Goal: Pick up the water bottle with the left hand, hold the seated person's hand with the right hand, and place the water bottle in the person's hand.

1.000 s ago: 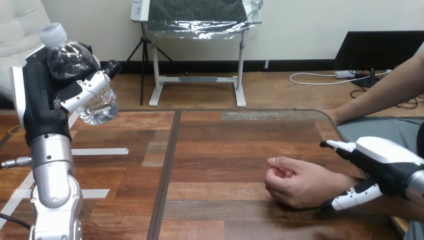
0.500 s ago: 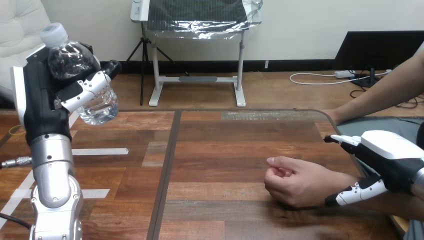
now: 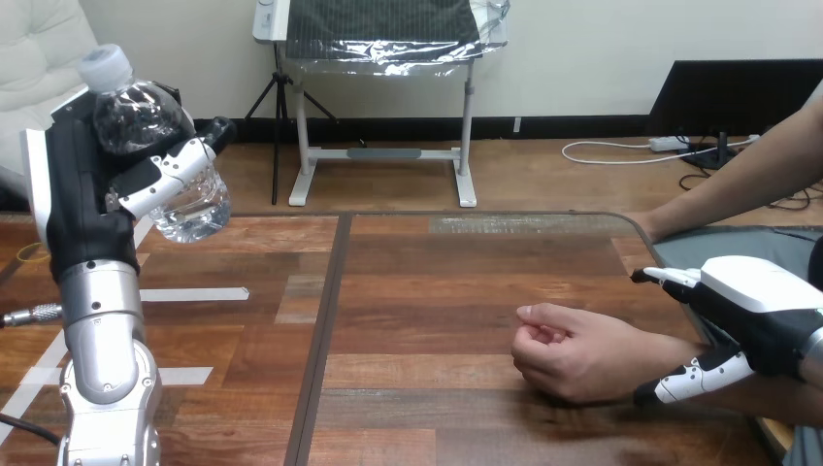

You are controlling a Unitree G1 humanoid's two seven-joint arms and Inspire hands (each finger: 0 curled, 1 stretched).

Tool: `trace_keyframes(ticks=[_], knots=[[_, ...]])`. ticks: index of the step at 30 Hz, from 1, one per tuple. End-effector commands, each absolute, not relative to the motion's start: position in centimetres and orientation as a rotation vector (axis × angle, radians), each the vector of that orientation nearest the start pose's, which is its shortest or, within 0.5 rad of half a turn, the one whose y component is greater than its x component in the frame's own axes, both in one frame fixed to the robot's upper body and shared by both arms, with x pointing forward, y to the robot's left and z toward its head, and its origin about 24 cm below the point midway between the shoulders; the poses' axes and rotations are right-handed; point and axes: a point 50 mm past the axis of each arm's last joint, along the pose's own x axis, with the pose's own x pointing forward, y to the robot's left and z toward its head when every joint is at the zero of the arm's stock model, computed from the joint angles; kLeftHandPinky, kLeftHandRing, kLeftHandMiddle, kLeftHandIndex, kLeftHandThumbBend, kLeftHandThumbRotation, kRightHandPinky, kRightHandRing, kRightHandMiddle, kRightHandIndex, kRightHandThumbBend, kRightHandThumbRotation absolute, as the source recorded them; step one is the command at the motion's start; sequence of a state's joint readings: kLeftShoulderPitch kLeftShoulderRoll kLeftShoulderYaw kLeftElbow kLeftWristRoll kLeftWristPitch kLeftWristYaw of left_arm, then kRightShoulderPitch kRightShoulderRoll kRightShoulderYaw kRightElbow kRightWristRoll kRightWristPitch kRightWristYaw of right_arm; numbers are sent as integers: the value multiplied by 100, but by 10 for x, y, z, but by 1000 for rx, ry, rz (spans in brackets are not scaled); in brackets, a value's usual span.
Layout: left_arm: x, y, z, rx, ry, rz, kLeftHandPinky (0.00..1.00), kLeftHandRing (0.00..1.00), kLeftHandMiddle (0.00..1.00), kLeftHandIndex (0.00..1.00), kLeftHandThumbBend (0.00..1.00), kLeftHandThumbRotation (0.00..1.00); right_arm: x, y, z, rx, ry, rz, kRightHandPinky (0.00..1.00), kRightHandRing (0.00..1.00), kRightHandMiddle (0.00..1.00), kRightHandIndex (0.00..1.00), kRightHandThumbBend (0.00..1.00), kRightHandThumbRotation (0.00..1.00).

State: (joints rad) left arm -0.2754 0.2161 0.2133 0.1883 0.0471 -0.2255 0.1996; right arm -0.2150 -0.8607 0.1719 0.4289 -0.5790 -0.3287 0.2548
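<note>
My left hand is raised at the upper left, its fingers curled round a clear water bottle with a white cap, tilted and well above the table. The person's hand rests on the table at the lower right, loosely closed with the knuckles toward the left. My right hand is at their wrist. Its straight fingers reach over the wrist, and the thumb lies beside the near side of it. I see no grasp closing on the wrist.
The wooden table has a dark seam running front to back and strips of pale tape at the left. The person's other forearm comes in at the right edge.
My right hand has drawn back a little to the right along the person's wrist. The left hand with the bottle and the person's hand have stayed put.
</note>
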Motion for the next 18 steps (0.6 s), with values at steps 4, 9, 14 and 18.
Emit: trace_keyframes(ticks=[4,9,14,18], knots=[[300,226,141,207,-491,338,29,35,40,41,63,0,282,-296,77,-1481,172,460,96,94,94,94,100,54],[300,227,142,209,-485,345,29,35,40,41,63,0,280,-298,74,-1500,190,479,96,94,94,93,100,54],[300,228,141,198,-480,349,29,35,40,41,64,0,280,-300,72,-1511,213,495,94,93,93,92,100,51],[300,228,141,196,-479,349,29,34,40,41,64,0,279,-303,70,-1527,231,517,93,92,92,92,100,51]])
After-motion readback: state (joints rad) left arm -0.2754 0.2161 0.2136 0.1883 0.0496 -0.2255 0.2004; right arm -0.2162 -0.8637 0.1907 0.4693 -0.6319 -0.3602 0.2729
